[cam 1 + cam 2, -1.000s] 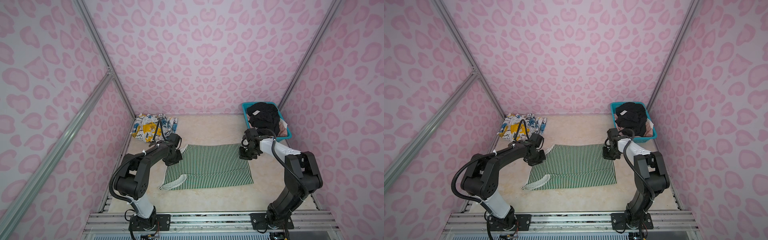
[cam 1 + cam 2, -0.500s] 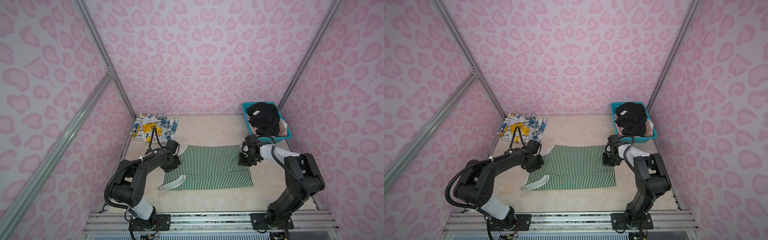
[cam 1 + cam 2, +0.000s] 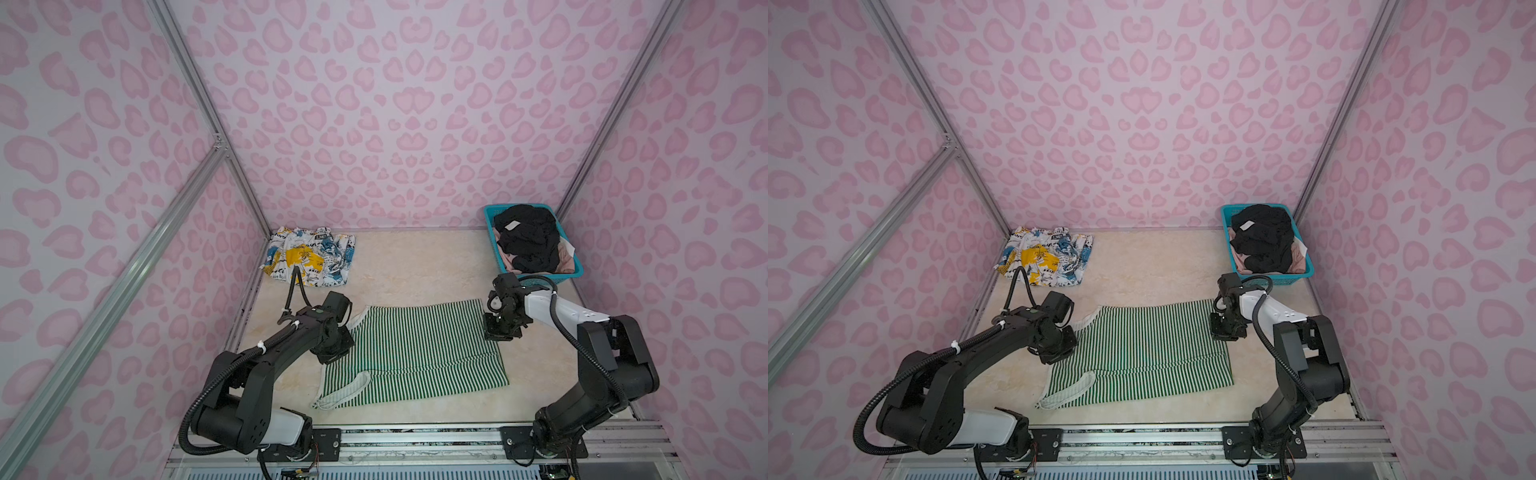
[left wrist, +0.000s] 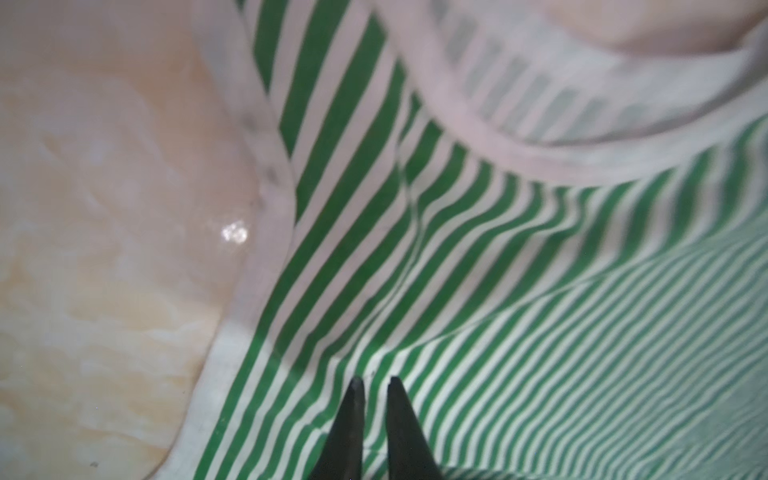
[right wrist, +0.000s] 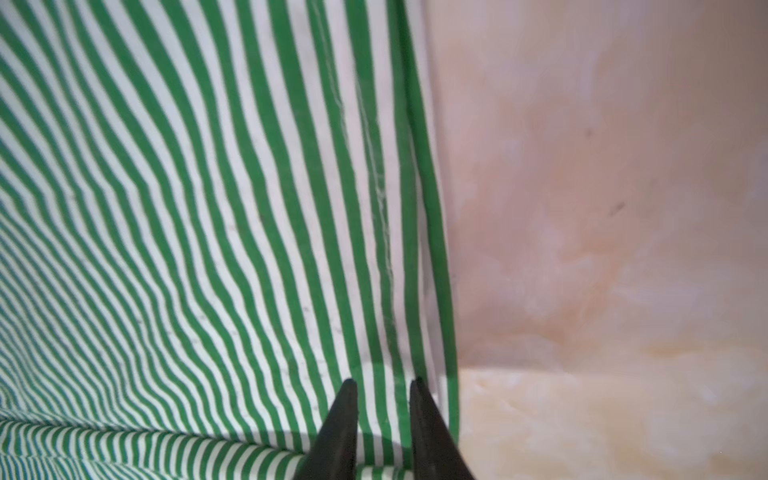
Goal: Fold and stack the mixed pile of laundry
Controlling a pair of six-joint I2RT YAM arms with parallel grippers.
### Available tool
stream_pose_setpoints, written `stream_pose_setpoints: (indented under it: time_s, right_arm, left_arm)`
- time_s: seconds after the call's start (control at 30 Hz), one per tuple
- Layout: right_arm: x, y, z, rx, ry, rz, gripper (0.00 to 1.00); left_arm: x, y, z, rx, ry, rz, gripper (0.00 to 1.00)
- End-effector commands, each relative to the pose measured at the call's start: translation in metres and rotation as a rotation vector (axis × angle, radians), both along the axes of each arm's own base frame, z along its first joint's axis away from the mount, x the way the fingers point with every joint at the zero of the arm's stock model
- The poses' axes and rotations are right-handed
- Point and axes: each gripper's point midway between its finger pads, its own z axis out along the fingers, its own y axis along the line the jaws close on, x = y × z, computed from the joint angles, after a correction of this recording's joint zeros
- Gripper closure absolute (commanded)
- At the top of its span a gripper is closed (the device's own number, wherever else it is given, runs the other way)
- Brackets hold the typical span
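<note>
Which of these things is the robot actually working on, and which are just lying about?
Part of the job:
- green-and-white striped top, spread flat mid-table
- white splash-print garment, far left corner
- black garment, in the basket
- pale pink garment, under the black one

Just there:
- teal basket, only holding clothes
- table
</note>
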Motion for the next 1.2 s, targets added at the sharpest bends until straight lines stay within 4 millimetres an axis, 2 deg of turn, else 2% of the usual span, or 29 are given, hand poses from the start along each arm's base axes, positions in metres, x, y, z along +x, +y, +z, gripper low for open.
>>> stream_pose_setpoints:
  time_s: [0.0, 0.1, 0.13, 0.23, 0.33, 0.5, 0.8, 1.0, 1.17]
  right_arm:
    - [0.020, 0.002, 0.010, -0.002, -0.045, 0.040, 0.71]
    - [0.047, 0.007, 0.022, 0.018, -0.099, 0.063, 0.65]
    - [0.057, 0.005, 0.024, 0.013, -0.115, 0.060, 0.62]
    - [0.084, -0.001, 0.025, 0.014, -0.139, 0.044, 0.58]
    - [0.106, -0.001, 0.023, 0.048, -0.155, 0.041, 0.54]
    - [0.121, 0.009, 0.014, 0.092, -0.123, 0.076, 0.51]
    - [0.114, 0.010, -0.005, 0.095, -0.070, 0.097, 0.52]
    - [0.109, 0.009, -0.010, 0.089, -0.051, 0.100, 0.54]
    - [0.111, 0.008, -0.019, 0.081, -0.030, 0.100, 0.62]
  left_arm:
    - [0.036, -0.012, 0.024, 0.002, -0.070, -0.105, 0.77]
    - [0.079, -0.033, 0.040, -0.029, -0.146, -0.212, 0.66]
    - [0.092, -0.040, 0.041, -0.038, -0.158, -0.245, 0.58]
    - [0.119, -0.053, 0.030, -0.041, -0.161, -0.310, 0.47]
    - [0.132, -0.060, 0.015, -0.053, -0.138, -0.344, 0.42]
    - [0.137, -0.063, -0.005, -0.056, -0.105, -0.352, 0.41]
    - [0.134, -0.064, -0.025, -0.071, -0.083, -0.377, 0.42]
    - [0.132, -0.071, -0.030, -0.114, -0.064, -0.383, 0.53]
    - [0.129, -0.073, -0.039, -0.130, -0.046, -0.370, 0.72]
